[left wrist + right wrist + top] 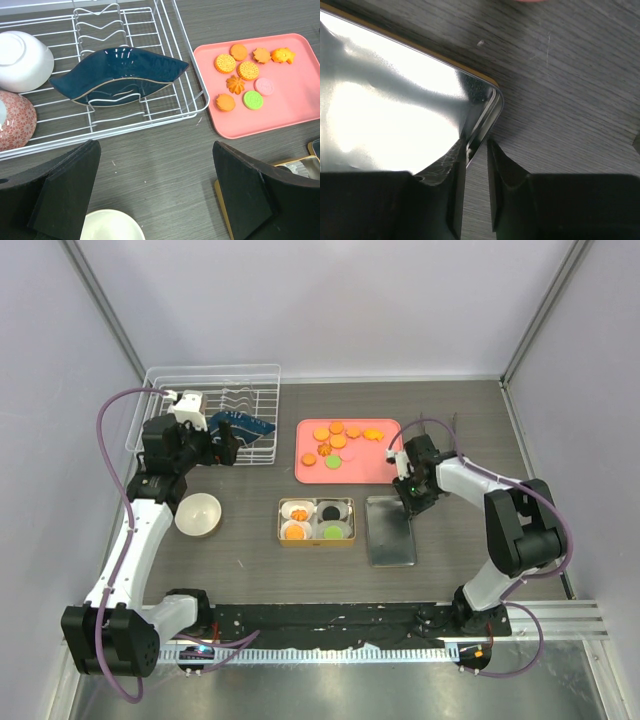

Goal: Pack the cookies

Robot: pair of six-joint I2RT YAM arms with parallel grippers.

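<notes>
Right hand (476, 150) clamps the lid (395, 115) rim (at a corner). Left hand (155, 165) gapes wide; cookies (248, 70) lie on the tray (295, 95).

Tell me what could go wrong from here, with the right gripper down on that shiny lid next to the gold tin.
1. The right gripper pinches only the thin rim of the shiny rectangular metal lid, near one corner. Once lifted, the lid may swing or slip out.
2. The gold rectangular tin sits right beside the lid and holds loose cookies. A tilting lid could hit the tin and scatter them.
</notes>
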